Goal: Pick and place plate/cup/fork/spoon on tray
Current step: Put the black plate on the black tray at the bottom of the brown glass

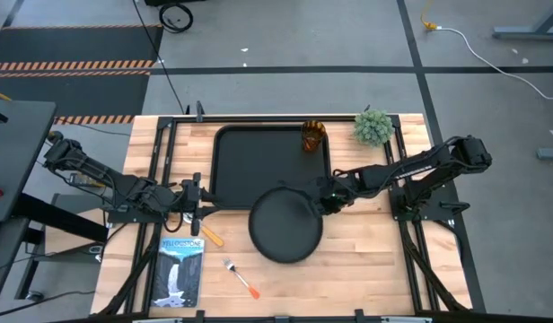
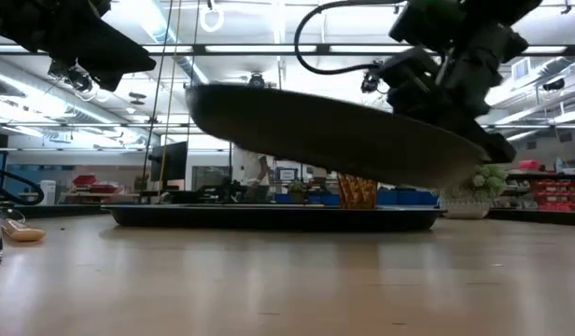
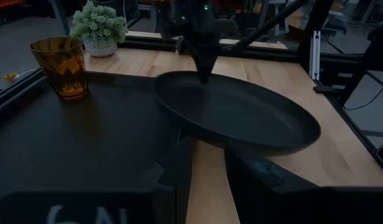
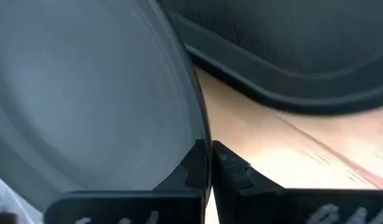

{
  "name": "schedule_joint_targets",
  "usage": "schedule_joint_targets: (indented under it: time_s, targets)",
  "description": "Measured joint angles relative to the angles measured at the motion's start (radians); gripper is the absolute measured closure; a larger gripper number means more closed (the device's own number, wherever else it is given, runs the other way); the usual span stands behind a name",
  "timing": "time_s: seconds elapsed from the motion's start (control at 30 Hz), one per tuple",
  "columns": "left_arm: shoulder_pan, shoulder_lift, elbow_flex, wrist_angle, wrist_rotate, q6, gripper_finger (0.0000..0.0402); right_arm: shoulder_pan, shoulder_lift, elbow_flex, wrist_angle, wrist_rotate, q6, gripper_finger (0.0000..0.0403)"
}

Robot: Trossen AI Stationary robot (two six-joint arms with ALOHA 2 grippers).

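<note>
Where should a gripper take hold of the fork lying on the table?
Take the fork across its slim orange handle, coming straight down from above. It lies flat and alone on the wood, clear of the book and the plate, so fingers can straddle it.

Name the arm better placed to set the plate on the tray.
Right. The right gripper already grips the plate by its rim, lifted off the table beside the tray. The left gripper waits at the tray's left edge, holding nothing.

Potted plant [image 1: 373,126], and seemingly a booklet [image 1: 181,271]
</note>
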Motion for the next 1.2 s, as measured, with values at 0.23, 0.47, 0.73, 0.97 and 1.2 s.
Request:
schedule_joint_targets:
  time_s: [0.23,0.47,0.73,0.97,1.2]
  targets:
    - [0.0,0.0,0.0,0.0,0.0,-0.001,0.0299,-0.077,0.0,0.015,-0.006,0.049,0.032,0.039]
    - [0.0,0.0,0.0,0.0,0.0,-0.001,0.0298,-0.132,0.0,0.015,-0.009,0.136,0.018,0.0391]
    - [0.0,0.0,0.0,0.0,-0.007,0.0,0.0298,-0.213,0.0,0.014,-0.004,0.112,-0.023,0.0391]
    - [0.0,0.0,0.0,0.0,-0.011,-0.001,0.0298,-0.275,0.0,0.014,-0.002,0.044,-0.021,0.0391]
    - [0.0,0.0,0.0,-0.001,-0.011,-0.006,0.0298,-0.316,0.0,0.014,-0.003,0.043,-0.028,0.0391]
